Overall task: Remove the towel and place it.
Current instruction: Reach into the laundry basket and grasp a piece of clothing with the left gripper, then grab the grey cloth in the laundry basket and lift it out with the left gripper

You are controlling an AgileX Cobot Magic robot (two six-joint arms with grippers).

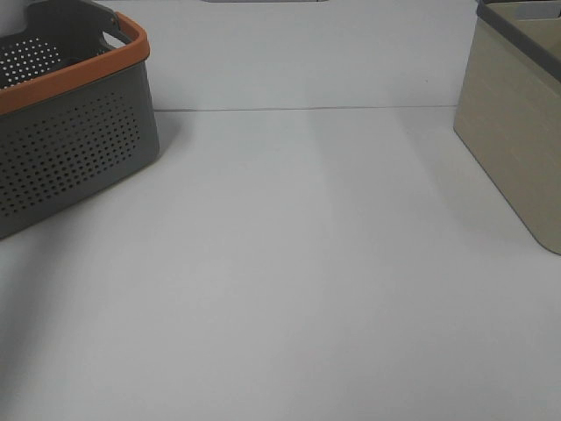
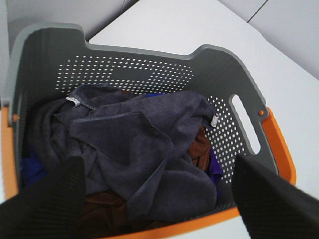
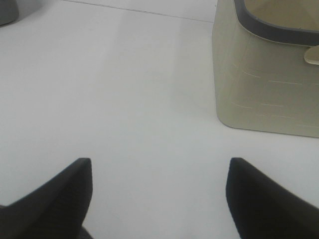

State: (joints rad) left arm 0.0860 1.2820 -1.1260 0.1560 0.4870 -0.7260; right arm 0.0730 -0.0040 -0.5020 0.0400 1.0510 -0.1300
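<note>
The dark purplish-grey towel (image 2: 144, 149) lies crumpled on top of other cloths inside the grey basket with an orange rim (image 2: 239, 99). A small white tag (image 2: 73, 100) shows at one of its corners. My left gripper (image 2: 157, 196) is open and hovers above the basket, over the towel, without touching it. My right gripper (image 3: 159, 191) is open and empty above the bare white table. In the exterior high view the basket (image 1: 70, 132) stands at the far left; neither gripper nor the towel shows there.
A brown cloth (image 2: 199, 144) and blue-purple cloths (image 2: 214, 167) lie under the towel. A beige bin with a grey rim (image 1: 517, 132) stands at the right of the table; it also shows in the right wrist view (image 3: 264, 74). White table (image 1: 289, 263) lies between them.
</note>
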